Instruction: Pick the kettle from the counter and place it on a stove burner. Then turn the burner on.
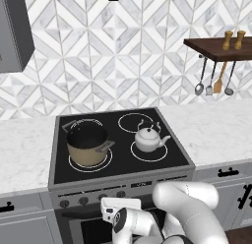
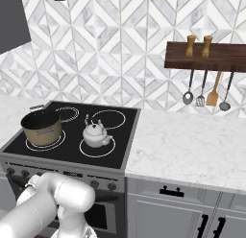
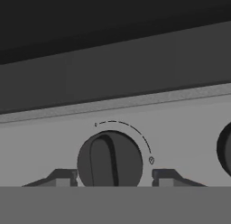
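Observation:
The small white-silver kettle (image 1: 149,138) (image 2: 95,134) stands upright inside the front right stove burner (image 1: 148,157) (image 2: 98,148), a thin white ring on the black cooktop. Low at the stove's front panel, my gripper (image 3: 113,177) is open. Its two dark fingertips (image 3: 63,176) flank a round dark knob (image 3: 110,160) without pressing it. The knob's ridge stands close to vertical under a curved dial mark. The marble counter (image 1: 216,130) (image 2: 192,146) lies right of the stove.
A tan pot (image 1: 87,142) (image 2: 42,127) with a black inside sits on the front left burner. A second knob (image 3: 225,148) shows at the right edge of the hand view. A wooden shelf (image 1: 219,46) (image 2: 206,57) with hanging utensils is on the wall at right.

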You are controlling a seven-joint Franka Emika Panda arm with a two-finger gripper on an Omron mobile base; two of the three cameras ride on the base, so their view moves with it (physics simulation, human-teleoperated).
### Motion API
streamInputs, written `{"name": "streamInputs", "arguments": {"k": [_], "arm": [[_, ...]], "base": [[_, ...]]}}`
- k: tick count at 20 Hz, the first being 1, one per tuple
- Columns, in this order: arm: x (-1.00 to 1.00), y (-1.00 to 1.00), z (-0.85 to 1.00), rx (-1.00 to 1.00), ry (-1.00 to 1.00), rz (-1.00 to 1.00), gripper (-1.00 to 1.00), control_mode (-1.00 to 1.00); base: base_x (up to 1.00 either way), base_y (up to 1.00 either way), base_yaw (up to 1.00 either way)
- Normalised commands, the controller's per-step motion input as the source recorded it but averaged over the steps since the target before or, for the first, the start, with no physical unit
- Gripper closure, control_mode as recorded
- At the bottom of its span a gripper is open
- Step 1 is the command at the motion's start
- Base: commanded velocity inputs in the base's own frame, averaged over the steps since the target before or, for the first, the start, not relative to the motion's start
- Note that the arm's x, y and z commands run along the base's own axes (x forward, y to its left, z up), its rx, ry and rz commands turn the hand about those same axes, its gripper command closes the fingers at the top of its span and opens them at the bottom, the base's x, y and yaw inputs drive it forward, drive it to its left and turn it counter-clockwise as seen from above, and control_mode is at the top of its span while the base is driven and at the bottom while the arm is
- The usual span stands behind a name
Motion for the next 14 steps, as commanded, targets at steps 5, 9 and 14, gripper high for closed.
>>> {"name": "streamInputs", "arguments": {"k": [5, 9, 14], "arm": [[0.0, 0.0, 0.01, -0.01, 0.0, 0.0, 1.0, -1.0], [0.0, 0.16, 0.03, -0.25, 0.04, 0.03, 1.0, -1.0], [0.0, 0.28, 0.08, -0.4, 0.03, 0.11, 1.0, -1.0]], "base": [[0.0, 0.0, 0.0], [0.0, 0.0, 0.0], [0.0, 0.0, 0.0]]}}
